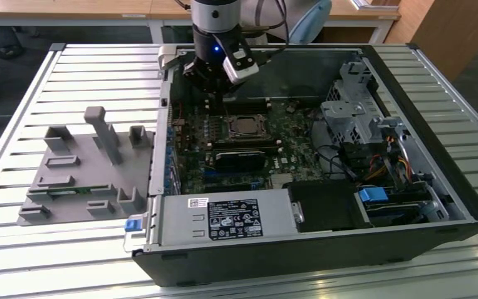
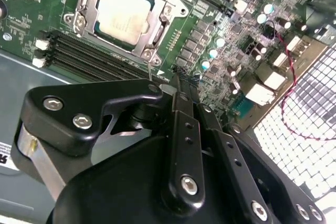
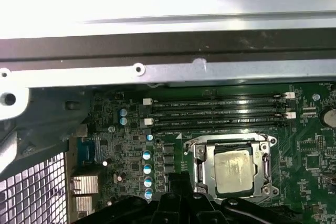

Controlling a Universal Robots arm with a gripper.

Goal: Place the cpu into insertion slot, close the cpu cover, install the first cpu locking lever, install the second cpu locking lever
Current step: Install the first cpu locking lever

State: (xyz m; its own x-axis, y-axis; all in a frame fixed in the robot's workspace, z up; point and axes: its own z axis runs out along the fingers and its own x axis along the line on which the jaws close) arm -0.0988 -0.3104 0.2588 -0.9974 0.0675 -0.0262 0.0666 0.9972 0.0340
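I see the cpu (image 2: 125,14) lying flat in the insertion slot (image 1: 229,126). It is a small square with a pale, dull beige-silver top, faintly smudged. The cpu cover (image 2: 85,2), a thin bright metal frame with a cut-out centre, lies down over the chip's edges, with screw heads at its corners. I cannot tell from here whether the levers are latched.

Around the socket is the green motherboard (image 3: 310,156), densely studded with small parts. On its far side run long, black, ribbed memory slots (image 3: 220,111) with white end clips. A row of little blue-topped cylinders (image 3: 147,169) stands near the socket.

My gripper (image 2: 177,81) is matte black with bolted links. It hangs over the board just beyond the socket, toward the far side and slightly to the exterior view's left, and it is not touching the cover. Its fingers (image 2: 181,129) are drawn narrow, tips together, with nothing between them. A thin silvery wire (image 2: 149,70) stands just beside the tips.

The board sits in an open black computer case (image 1: 322,255), with a grey labelled power supply (image 1: 222,218) at the near side. The case rests on a slatted metal table (image 1: 23,93). A grey moulded fixture (image 1: 81,168) with upright posts stands beside the case on the exterior view's left.
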